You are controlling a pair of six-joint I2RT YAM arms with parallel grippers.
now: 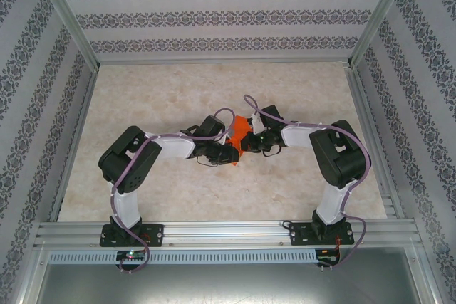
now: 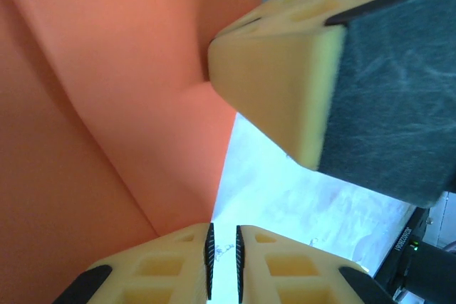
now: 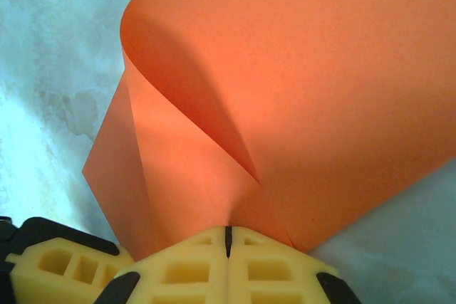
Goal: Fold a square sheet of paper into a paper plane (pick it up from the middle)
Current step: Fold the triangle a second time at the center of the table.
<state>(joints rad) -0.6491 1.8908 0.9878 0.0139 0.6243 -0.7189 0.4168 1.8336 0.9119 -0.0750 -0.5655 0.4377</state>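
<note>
**Operator:** How many papers did I have out there?

**Spotter:** You had one. The square sheet of paper [image 1: 240, 133] was bright orange, thin and matte. It sat at the middle of the table [image 1: 178, 90], between your two grippers. It wasn't flat: one flap curled over in a soft roll, and a sharp crease ran to a point just above the right gripper [image 3: 228, 231].

**Operator:** And the grips?

**Spotter:** Your right gripper's two fingers were pressed together, with the sheet pinched in their seam. Your left gripper [image 2: 223, 236] had its two fingers a narrow slit apart, with pale table showing through. The paper's edge ran down to the finger left of that slit.

**Operator:** What were the fingers like?

**Spotter:** They were blocky yellow plastic with rectangular cut-outs and black ribbed pads [image 2: 209, 261] on the inner faces. From your left wrist, one right finger showed a rough dark-grey face [image 2: 385, 83], its tip against the paper.

**Operator:** And around that?

**Spotter:** You had two black-and-white arms, each trailing a purple cable [image 1: 226, 110]. The tabletop was marbled cream, with patterned wallpaper [image 1: 214, 23] on three sides and a ribbed aluminium rail [image 1: 228, 231] at the near edge.
</note>
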